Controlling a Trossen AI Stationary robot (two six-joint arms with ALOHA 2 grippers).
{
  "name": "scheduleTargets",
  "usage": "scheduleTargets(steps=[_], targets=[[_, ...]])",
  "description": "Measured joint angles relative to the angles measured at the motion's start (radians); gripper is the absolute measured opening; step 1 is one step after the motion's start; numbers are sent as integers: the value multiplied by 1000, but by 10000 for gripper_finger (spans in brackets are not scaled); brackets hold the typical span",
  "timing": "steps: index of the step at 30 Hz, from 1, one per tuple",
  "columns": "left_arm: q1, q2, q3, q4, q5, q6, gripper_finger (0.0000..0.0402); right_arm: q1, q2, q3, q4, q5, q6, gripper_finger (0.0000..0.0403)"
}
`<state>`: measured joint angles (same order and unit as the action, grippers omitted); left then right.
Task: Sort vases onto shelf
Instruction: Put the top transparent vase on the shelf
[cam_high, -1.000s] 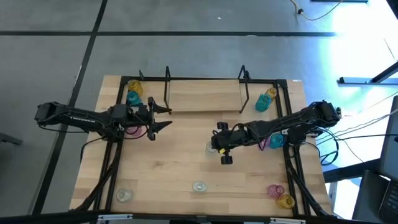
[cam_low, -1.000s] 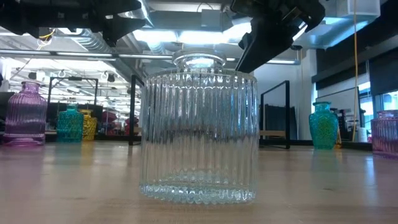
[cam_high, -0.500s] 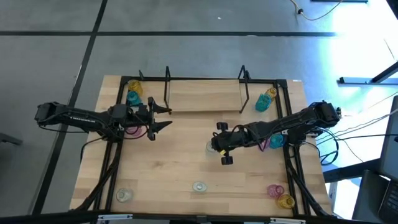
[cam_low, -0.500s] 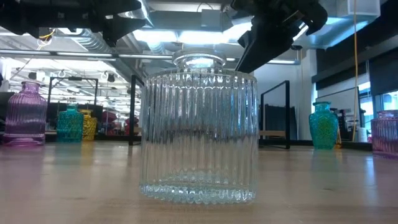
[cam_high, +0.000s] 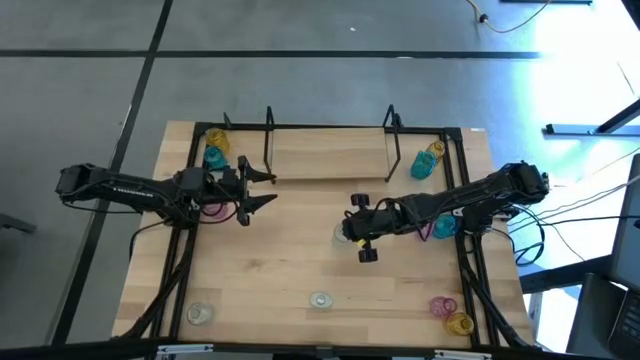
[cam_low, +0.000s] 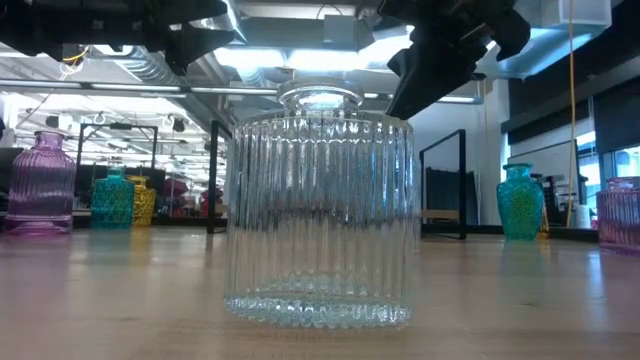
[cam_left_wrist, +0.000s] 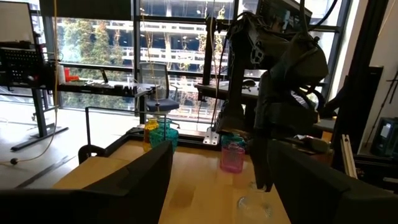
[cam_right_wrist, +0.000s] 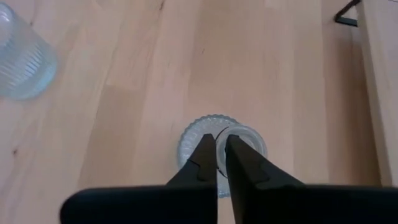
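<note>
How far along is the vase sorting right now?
Nothing looks done: the shelf board is bare. In hand: the right gripper is shut on the rim of a clear vase at mid-table. Left: the other clear vases and the coloured ones along both table ends. The left gripper waits open.

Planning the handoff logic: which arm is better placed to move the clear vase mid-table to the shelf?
Right. Its end effector is shut on the clear vase's rim. The left end effector hangs open near the table's left side, empty.

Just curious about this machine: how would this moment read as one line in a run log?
right claw: shut on clear vase rim, mid-table | left claw: open, empty, waiting left of shelf | shelf: no vases yet
</note>
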<state>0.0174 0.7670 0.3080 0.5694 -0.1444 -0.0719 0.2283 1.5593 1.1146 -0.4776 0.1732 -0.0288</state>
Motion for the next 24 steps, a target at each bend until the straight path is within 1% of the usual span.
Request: scheduleTargets(steps=[3,11,19,24], targets=[[0,0,0,0,0,0,256,0,-29,0,-4,3,-2,2],[0,0,0,0,0,0,256,0,-95,2,-55,67,-3,1],[0,0,0,0,0,0,256,0,-86,2,-76,62,24,1],[0,0,0,0,0,0,256,0,-48,2,-63,50,42,2]])
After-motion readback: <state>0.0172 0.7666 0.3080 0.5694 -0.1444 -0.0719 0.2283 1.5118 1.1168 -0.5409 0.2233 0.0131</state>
